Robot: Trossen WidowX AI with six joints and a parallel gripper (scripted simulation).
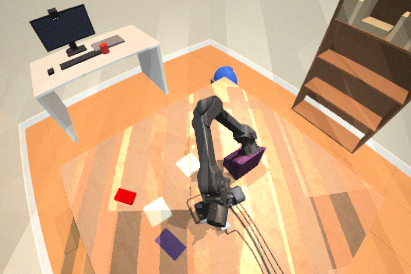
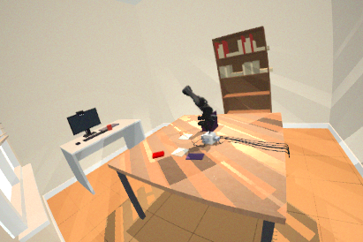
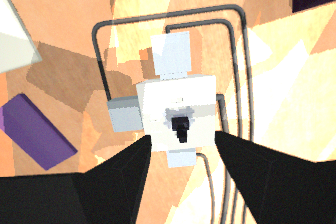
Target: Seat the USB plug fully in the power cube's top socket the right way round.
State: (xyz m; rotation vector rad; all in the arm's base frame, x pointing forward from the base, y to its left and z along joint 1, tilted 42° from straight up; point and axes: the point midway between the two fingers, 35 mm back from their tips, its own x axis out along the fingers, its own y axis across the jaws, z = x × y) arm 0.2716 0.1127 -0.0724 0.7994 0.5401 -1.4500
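Note:
The white power cube stands on the table with its top facing the wrist camera; the arm mostly hides it in the top view. A black USB plug stands up from the cube's top, toward the near side in the wrist view. How deep it sits and which way round it is cannot be told. My gripper is above the cube, its fingers partly open, one on each side of the plug. Gaps show between the plug and both fingers, and nothing is held.
Pale plugs stick out from the cube's sides, with dark cables looping around. A purple block, a red block and white sheets lie nearby. A dark purple box is by the arm's base.

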